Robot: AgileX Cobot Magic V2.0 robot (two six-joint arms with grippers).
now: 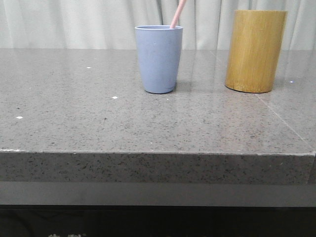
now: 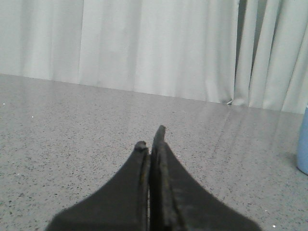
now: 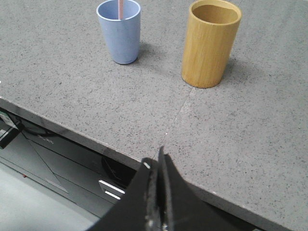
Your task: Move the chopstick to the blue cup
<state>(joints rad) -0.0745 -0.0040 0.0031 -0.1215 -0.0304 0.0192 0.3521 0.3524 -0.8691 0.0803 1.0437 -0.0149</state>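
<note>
The blue cup point(image 1: 158, 59) stands upright on the grey stone table. A pale pink chopstick point(image 1: 177, 14) stands in it and leans to the right, its top out of the front view. The cup point(image 3: 119, 31) and the stick point(image 3: 120, 8) also show in the right wrist view. A sliver of the cup point(image 2: 303, 144) shows in the left wrist view. My left gripper point(image 2: 151, 137) is shut and empty, low over the table, apart from the cup. My right gripper point(image 3: 155, 158) is shut and empty above the table's front edge. Neither arm shows in the front view.
A tall tan bamboo cylinder point(image 1: 255, 51) stands to the right of the cup; in the right wrist view its inside point(image 3: 215, 14) looks empty. The table's front edge point(image 1: 158, 153) drops to dark cabinets. White curtains hang behind the table.
</note>
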